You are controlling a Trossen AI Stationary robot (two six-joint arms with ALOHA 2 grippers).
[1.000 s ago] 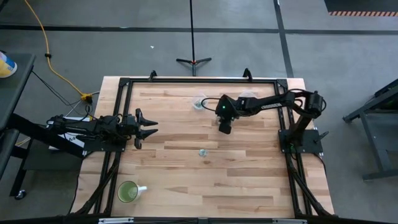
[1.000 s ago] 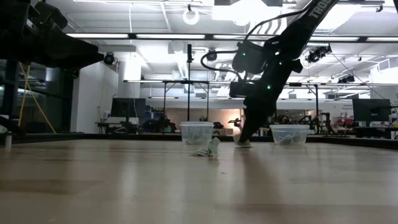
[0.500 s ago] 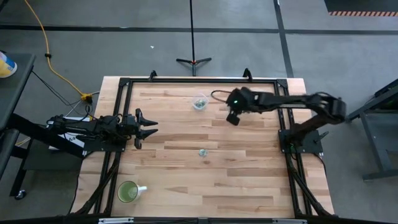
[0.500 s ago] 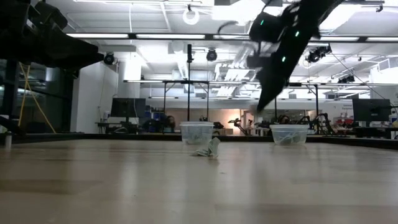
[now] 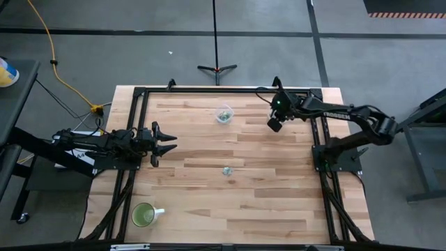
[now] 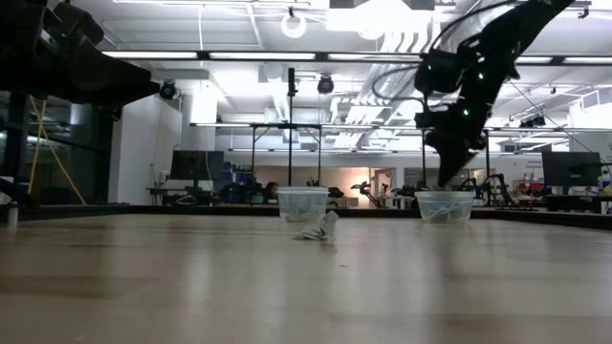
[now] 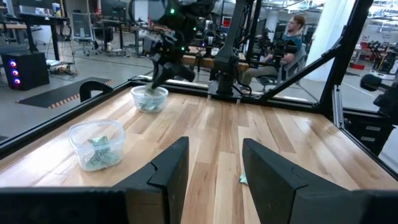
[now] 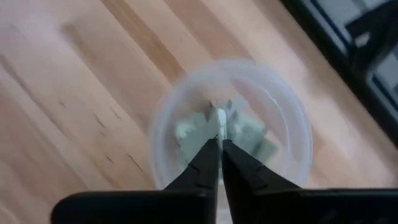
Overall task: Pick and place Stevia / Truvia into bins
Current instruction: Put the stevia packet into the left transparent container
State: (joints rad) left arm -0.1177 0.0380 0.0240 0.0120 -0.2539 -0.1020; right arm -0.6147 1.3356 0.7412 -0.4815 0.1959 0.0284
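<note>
1. My right gripper (image 8: 219, 144) hung right over the right-hand clear cup (image 8: 233, 121), upper right of the table in the high view (image 5: 274, 124); fingers pinched nearly shut on a pale sachet (image 8: 221, 117), its white edge poking out at the tips.
2. That cup already had sachets lying in it (image 6: 442, 214); the other cup (image 5: 224, 115), upper centre of the high view, held some too.
3. Doing the drop well, in my judgement: stay centred over the cup mouth, get the tips low and inside the rim, then part the fingers fully so the paper doesn't cling.
4. Risk as I saw it: a light sachet flutters off or sticks to one finger; nudging the rim could tip the cup.
5. One loose sachet (image 5: 226, 170) lay mid-table, well apart from both cups, next to collect.
6. My left gripper (image 5: 165, 143) waited at the left edge, fingers spread apart (image 7: 168, 169), empty.
</note>
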